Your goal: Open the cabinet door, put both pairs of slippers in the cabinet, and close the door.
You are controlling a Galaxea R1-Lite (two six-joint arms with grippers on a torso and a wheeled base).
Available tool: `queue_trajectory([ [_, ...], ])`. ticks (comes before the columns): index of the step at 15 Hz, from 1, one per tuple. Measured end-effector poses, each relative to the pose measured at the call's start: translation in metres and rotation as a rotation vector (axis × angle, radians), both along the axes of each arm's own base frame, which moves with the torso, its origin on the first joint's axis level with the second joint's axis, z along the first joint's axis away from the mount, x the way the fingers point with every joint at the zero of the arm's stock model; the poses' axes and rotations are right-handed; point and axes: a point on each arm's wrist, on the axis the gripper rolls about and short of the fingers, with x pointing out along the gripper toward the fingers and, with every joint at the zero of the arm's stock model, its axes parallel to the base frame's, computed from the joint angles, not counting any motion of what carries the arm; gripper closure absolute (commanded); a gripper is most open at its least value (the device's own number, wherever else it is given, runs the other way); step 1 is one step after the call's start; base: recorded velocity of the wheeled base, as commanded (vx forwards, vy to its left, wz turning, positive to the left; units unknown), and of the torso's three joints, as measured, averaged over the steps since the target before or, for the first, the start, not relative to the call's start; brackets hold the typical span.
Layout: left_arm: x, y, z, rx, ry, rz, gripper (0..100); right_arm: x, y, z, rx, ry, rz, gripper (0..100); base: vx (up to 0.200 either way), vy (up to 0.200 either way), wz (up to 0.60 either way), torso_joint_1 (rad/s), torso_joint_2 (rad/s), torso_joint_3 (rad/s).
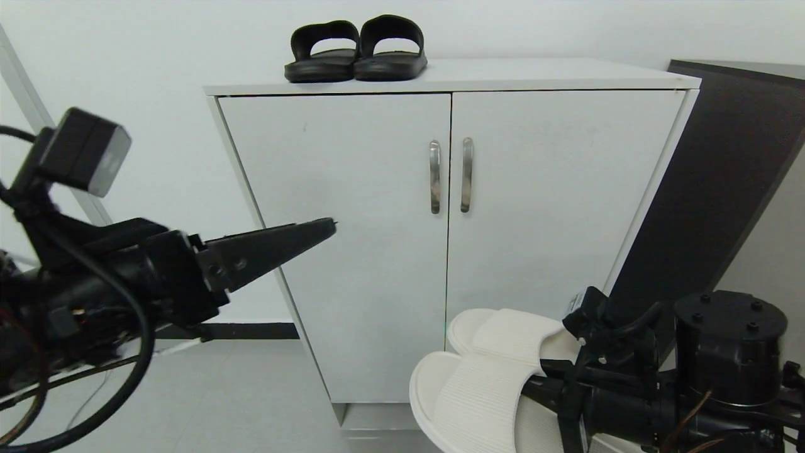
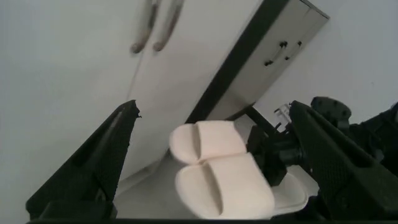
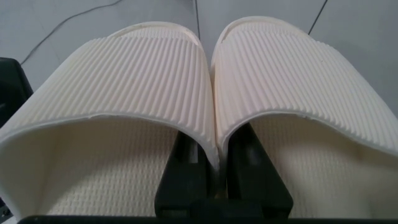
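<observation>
The white cabinet (image 1: 352, 264) stands with both doors closed, its two metal handles (image 1: 450, 176) side by side at the middle. A pair of black slippers (image 1: 355, 53) rests on its top, left of centre. My left gripper (image 1: 314, 234) hangs open in front of the left door, below and left of the handles, with nothing between its fingers (image 2: 106, 155). Low at the right, my right gripper (image 1: 544, 380) is shut on a pair of white ribbed slippers (image 1: 484, 371), its fingers (image 3: 186, 168) pinching the two inner straps together. The white slippers (image 2: 217, 171) show between the left gripper's fingers, farther off.
A dark panel (image 1: 710, 189) leans beside the cabinet's right side. Grey floor (image 1: 239, 390) lies open in front of the cabinet and to its left. A white wall is behind.
</observation>
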Motion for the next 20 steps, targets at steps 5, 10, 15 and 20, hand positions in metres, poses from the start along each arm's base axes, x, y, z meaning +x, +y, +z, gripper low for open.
queue_trajectory([
  [5,0.033,-0.07,0.025,-0.046,0.014,-0.193,0,-0.001,0.0,-0.002,-0.008,0.007,0.002,100,0.0,0.0,0.0,0.0,0.0,0.0],
  [10,0.075,-0.113,0.023,-0.018,0.014,-0.256,0,0.002,-0.002,-0.006,-0.019,0.016,-0.018,100,0.0,0.0,0.0,0.0,0.0,0.0],
  [15,0.104,-0.127,0.022,-0.01,0.01,-0.299,0,0.005,-0.003,-0.008,-0.023,0.021,-0.03,100,0.0,0.0,0.0,0.0,0.0,0.0],
  [20,0.127,-0.142,0.023,0.04,-0.001,-0.131,0,0.005,-0.003,-0.009,-0.026,0.024,-0.029,100,0.0,0.0,0.0,0.0,0.0,0.0],
])
